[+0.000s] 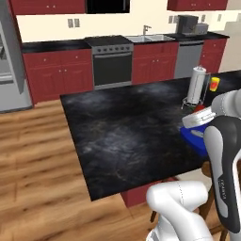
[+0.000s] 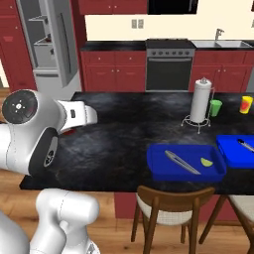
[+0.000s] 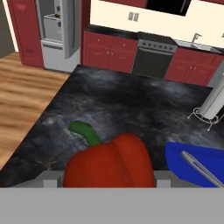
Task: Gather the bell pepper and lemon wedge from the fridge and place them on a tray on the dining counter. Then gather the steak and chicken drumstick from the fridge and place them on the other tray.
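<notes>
The arm is reaching over the dark counter (image 2: 114, 144), its gripper (image 3: 109, 177) clasping a red bell pepper (image 3: 111, 164) near the blue tray (image 2: 158, 168).

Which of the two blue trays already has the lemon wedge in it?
The nearer blue tray, left of the other tray, beside the tongs; its lemon wedge lies inside.

Gripper fingertips hidden behind the red bell pepper (image 3: 109, 162) and the picture's bottom edge, blue tray (image 3: 197, 164) right of the gripper cut off at the edge, fridge (image 3: 54, 33) contents far ahead too small to identify
</notes>
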